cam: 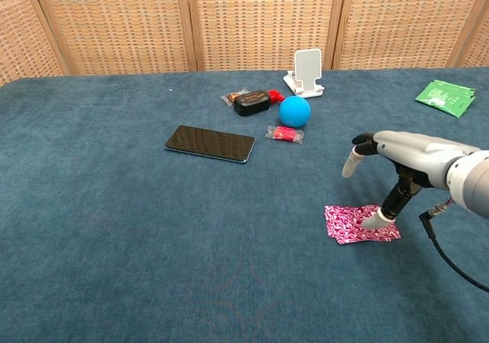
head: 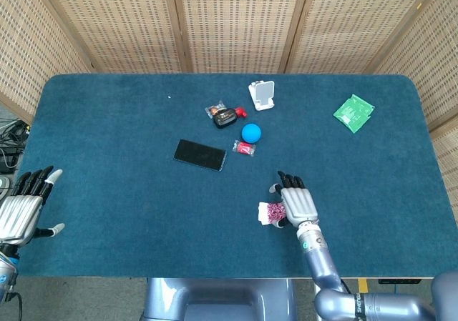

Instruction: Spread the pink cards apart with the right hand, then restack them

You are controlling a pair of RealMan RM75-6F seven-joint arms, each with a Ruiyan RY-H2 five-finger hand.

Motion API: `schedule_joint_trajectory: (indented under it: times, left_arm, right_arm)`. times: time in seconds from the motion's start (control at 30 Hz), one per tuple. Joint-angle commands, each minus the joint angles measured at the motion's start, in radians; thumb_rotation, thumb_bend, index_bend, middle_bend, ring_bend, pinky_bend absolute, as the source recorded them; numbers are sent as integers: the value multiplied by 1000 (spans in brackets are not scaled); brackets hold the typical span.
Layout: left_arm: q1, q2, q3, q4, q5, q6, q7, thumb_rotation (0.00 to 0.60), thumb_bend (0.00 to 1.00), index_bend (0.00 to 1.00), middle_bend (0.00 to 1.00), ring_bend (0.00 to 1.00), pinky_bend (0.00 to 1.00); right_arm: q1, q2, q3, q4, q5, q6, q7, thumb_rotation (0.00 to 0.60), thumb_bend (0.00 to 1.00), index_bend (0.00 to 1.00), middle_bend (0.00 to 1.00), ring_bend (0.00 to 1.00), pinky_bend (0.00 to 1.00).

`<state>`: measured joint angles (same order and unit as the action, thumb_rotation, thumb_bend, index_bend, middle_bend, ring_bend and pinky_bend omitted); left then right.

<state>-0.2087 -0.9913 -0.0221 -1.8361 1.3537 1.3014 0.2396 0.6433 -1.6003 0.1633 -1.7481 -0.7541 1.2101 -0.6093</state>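
Right hand fingers spread, left hand flat

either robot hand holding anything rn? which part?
Nothing held. Right robot hand only hovers with one fingertip just above the pink cards, right portion; left robot hand is open, empty.

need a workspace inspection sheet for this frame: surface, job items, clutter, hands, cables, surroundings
Surface: blue felt table top, flat.
Job's things: pink cards lying in a loose stack near the front edge, not yet fanned.
Clutter: black phone, blue ball, white phone stand, green packet, small red wrapped item, small black device.
Hands: right hand above the cards, one fingertip just over them; left hand open at the table's left edge, holding nothing.
Cables: a thin black one under the right wrist; more on the floor at far left.
Surroundings: wicker screen panels behind.
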Motion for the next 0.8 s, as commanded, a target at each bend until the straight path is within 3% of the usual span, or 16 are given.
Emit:
schedule_joint_trajectory:
  times: [0.03,0.2,0.3,0.43,0.6,0.8]
  left_arm:
    - [6,-3,1,0,9,13,1,600,0,0,0,0,0]
    - [18,-8,-2,5,30,47,-10,600,0,0,0,0,0]
    - [24,-6,-4,7,34,57,-18,600,0,0,0,0,0]
    - [34,-2,-7,9,42,79,-30,600,0,0,0,0,0]
    - [43,3,-13,18,47,99,-47,600,0,0,0,0,0]
    - [59,5,-19,37,66,133,-81,600,0,0,0,0,0]
  right_arm:
    - [-23,76,-8,46,-174,-13,111,600,274,319,32,0,97]
    - [-57,157,-52,253,-484,37,330,600,271,318,53,0,42]
    - [-75,207,-79,342,-591,58,461,600,247,261,46,0,6]
    - [-129,293,-123,422,-677,111,543,600,57,81,3,0,0]
    - [-214,356,-174,411,-745,227,467,600,0,4,0,0,0]
    - [-329,433,-209,259,-779,345,459,600,0,0,0,0,0]
